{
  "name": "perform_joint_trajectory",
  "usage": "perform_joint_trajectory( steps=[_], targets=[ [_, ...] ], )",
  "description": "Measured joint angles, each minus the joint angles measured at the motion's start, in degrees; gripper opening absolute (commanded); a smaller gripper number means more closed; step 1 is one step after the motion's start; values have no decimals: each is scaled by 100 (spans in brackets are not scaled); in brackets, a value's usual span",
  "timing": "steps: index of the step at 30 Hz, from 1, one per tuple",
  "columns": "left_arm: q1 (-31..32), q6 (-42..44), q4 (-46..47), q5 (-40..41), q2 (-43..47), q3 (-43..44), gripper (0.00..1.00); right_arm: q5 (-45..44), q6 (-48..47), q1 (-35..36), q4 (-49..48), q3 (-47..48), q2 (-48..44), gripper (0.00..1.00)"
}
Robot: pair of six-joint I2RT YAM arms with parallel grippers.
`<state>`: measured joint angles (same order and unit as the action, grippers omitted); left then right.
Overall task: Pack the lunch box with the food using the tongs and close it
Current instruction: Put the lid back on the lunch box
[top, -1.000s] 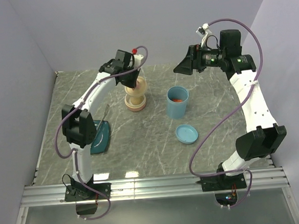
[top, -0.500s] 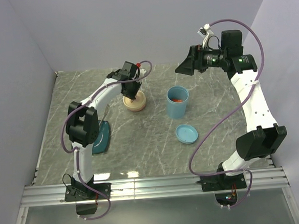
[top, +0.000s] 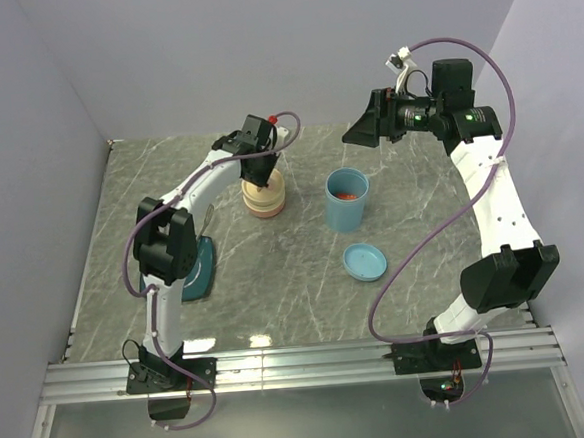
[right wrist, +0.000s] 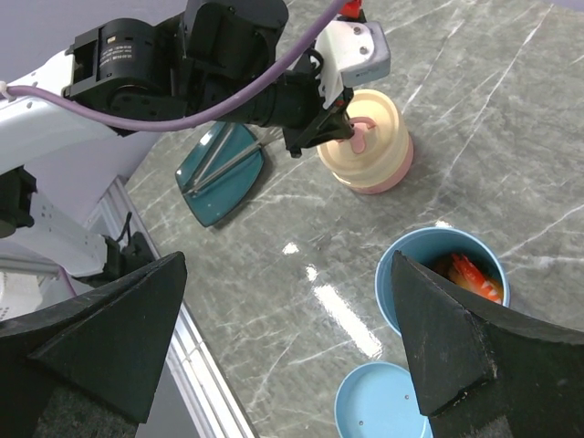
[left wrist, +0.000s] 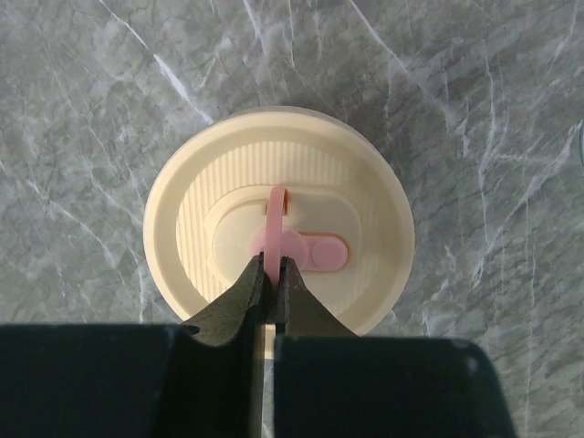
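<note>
Two tubs counted: ribbed cream tub (left wrist: pixel 370 233), pink tab (left wrist: pixel 315 253) pinched by left gripper (left wrist: pixel 271 274); blue tub (top: pixel 348 215) at 3 o'clock, shrimp pieces (right wrist: pixel 467 272) seen inside. One metal tongs (right wrist: pixel 222 164) on teal plate (right wrist: pixel 205 203), 8 o'clock. Right gripper (top: pixel 358 132) spread wide, empty.

no readable text, no labels or brands except small printed labels on the arms' black joints, no numbers or signs anywhere

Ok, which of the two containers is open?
The blue cup, food visible inside, its blue lid lying beside it. The cream container is lidded, the left gripper pinching its pink tab.
</note>
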<state>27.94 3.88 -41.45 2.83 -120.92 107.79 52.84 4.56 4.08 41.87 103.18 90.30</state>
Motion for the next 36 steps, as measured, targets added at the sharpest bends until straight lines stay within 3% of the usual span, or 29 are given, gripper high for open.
perform_joint_trajectory(
  steps=[25,36],
  targets=[
    [2,55,-17,-66,-271,-7,0,79,-66,-76,149,0,177,100],
    [-4,1576,79,-721,-33,-411,9,188,-170,-114,284,0,208,100]
  ],
)
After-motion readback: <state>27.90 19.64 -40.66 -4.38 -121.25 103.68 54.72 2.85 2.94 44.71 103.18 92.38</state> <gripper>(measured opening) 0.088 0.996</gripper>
